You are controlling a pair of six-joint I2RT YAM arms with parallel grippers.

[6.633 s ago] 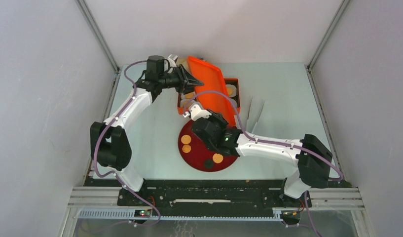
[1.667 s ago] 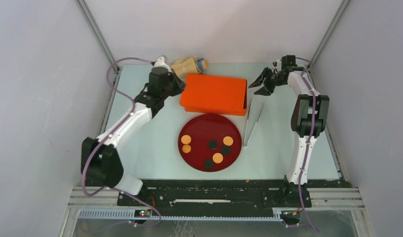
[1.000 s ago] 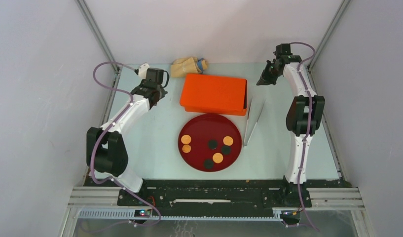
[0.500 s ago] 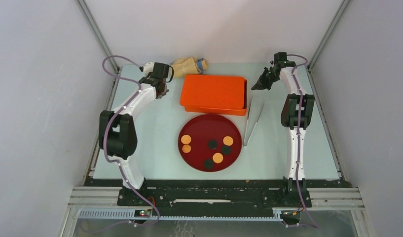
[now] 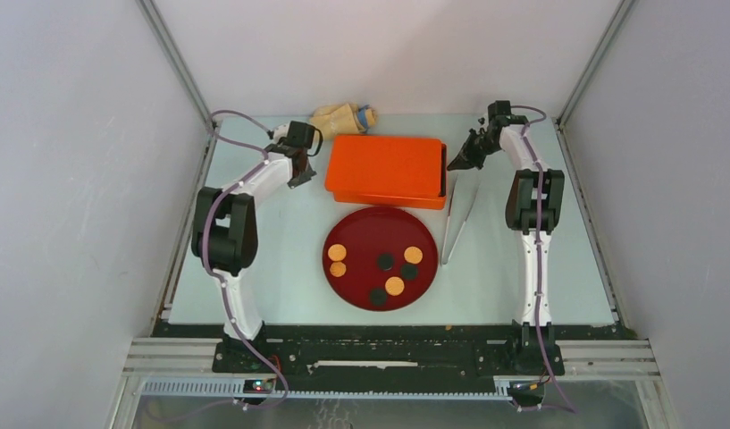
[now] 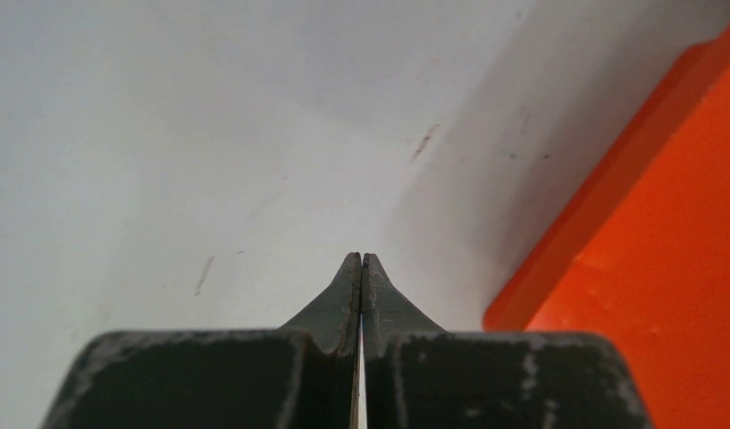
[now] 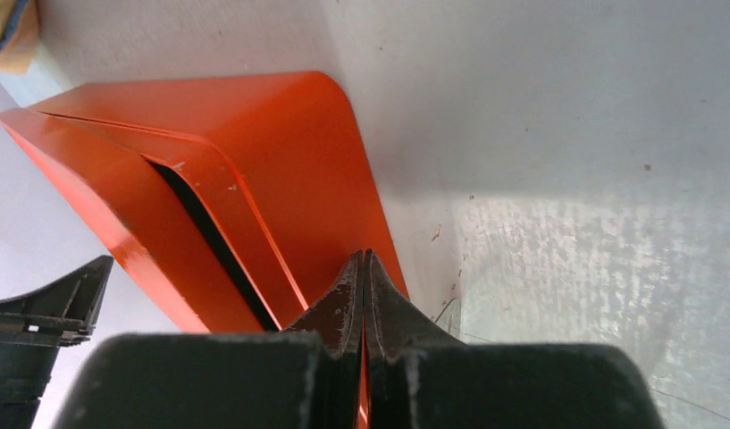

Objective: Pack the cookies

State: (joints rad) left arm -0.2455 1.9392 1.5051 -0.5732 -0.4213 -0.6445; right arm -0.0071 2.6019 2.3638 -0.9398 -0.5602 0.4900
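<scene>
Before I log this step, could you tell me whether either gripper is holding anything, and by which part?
Nothing is held. The left gripper and right gripper are both shut on nothing, one at each end of the orange box.

The orange box (image 5: pixel 387 170) blocks the desk's (image 5: pixel 272 259) far middle, with the left end effector (image 5: pixel 302 177) and right end effector (image 5: pixel 451 164) flanking it, the red plate (image 5: pixel 361 234) just nearer, tongs (image 5: pixel 459 219) to the right, and open lanes along both sides.

Overhead looking down, close wrist views, shared orange box (image 5: pixel 386 168)
</scene>
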